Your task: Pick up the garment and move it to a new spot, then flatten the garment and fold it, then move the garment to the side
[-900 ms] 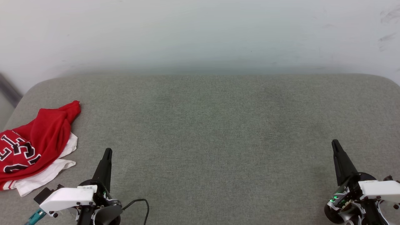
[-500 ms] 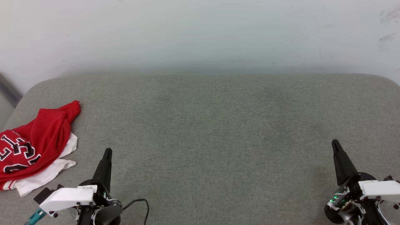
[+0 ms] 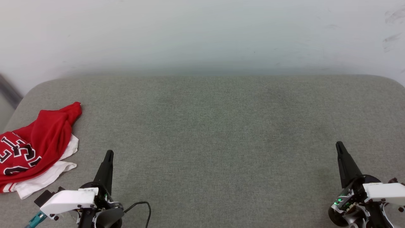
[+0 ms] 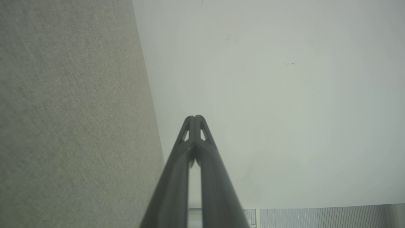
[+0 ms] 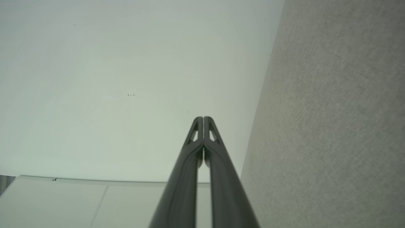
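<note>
The garment (image 3: pixel 34 145), a red jersey with white sleeves and black white-outlined lettering, lies crumpled at the far left edge of the grey padded surface (image 3: pixel 208 126). My left gripper (image 3: pixel 109 154) rests at the lower left, a short way right of the garment and apart from it, fingers shut with nothing between them (image 4: pixel 195 117). At the lower right my right gripper (image 3: pixel 339 144) stands far from the garment, also shut and holding nothing (image 5: pixel 202 118). Part of the garment runs off the head view's left edge.
A pale wall (image 3: pixel 202 34) rises behind the grey surface. The surface's rounded corners show at the back left and back right. A black cable (image 3: pixel 142 205) loops beside my left wrist.
</note>
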Robot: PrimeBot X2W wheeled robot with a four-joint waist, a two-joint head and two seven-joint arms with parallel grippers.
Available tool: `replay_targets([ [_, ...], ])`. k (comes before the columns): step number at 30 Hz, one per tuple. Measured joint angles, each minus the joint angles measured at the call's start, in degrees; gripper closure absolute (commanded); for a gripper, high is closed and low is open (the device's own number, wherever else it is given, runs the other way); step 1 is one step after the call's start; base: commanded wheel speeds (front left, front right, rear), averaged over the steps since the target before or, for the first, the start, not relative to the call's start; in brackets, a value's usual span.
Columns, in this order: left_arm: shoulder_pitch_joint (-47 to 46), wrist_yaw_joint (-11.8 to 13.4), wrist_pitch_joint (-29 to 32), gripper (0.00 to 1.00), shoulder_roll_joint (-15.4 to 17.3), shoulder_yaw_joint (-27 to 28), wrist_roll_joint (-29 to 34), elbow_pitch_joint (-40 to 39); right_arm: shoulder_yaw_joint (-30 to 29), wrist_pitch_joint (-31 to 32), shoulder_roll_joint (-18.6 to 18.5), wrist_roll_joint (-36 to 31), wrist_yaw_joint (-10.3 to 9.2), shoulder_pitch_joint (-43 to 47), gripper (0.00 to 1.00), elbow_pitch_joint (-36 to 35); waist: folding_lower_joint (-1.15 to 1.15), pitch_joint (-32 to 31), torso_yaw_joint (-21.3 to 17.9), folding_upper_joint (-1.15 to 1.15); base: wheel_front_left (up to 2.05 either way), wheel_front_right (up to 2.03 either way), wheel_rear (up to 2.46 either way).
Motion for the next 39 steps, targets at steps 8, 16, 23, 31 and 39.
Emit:
replay_targets([
  [8,1.9,0.1,-0.8,0.0,-0.1,-0.8,0.1,1.9,0.3,-0.5,0.0,0.0,-0.01,2.2,0.0,1.3,0.0,0.0,0.0,0.0,0.0,0.0,0.0],
  [16,1.9,0.1,-3.0,0.0,-0.2,-2.4,1.8,1.2,1.5,-2.6,0.0,-1.1,-0.01,2.7,0.0,-1.1,0.0,0.0,0.0,0.0,0.0,0.0,0.0],
  [23,1.9,0.1,-4.8,0.0,-0.2,-3.3,6.5,-0.3,2.7,-4.6,-0.3,-4.5,-0.01,3.6,0.0,-2.6,0.0,-0.1,-0.1,0.0,0.0,0.0,0.0],
  [31,1.9,0.1,-6.8,0.0,-0.1,-4.4,15.6,-3.0,3.1,-6.6,-0.9,-14.7,-0.01,3.9,0.0,-4.2,0.0,-0.2,-0.1,0.0,0.0,0.0,0.0],
  [39,1.9,0.6,-8.4,0.0,-0.1,-6.2,25.4,-4.7,2.5,-7.2,-0.6,-27.3,-0.01,4.3,0.0,-7.1,0.0,-0.3,-0.2,0.0,0.0,0.0,0.0],
])
